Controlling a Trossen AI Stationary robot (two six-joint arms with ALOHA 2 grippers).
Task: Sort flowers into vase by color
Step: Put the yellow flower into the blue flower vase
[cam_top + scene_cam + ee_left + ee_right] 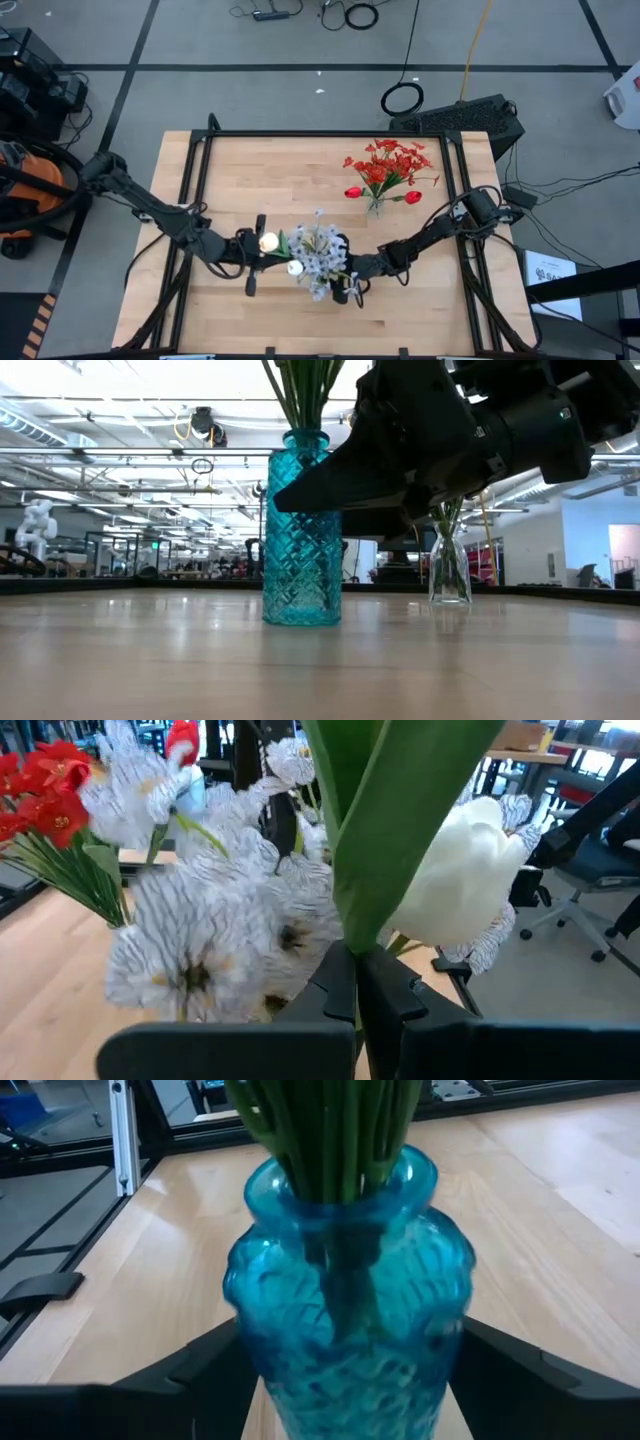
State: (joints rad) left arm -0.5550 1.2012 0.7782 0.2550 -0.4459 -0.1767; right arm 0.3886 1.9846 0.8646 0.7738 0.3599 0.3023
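Flowers sorted by colour on a wooden table (250, 165). Pale blue-white sprays (318, 252) stand in a blue patterned vase (301, 530) near the table's front middle; red flowers (385, 168) fill a small clear vase (449, 570) farther back on the right. Left gripper (356, 982), jaws pressed together, pinches the green stem of a cream-white tulip (462, 875) just beside the sprays. Right gripper (345, 1365), fingers (525, 1370) spread wide, straddles the blue vase's body; whether they touch it cannot be told
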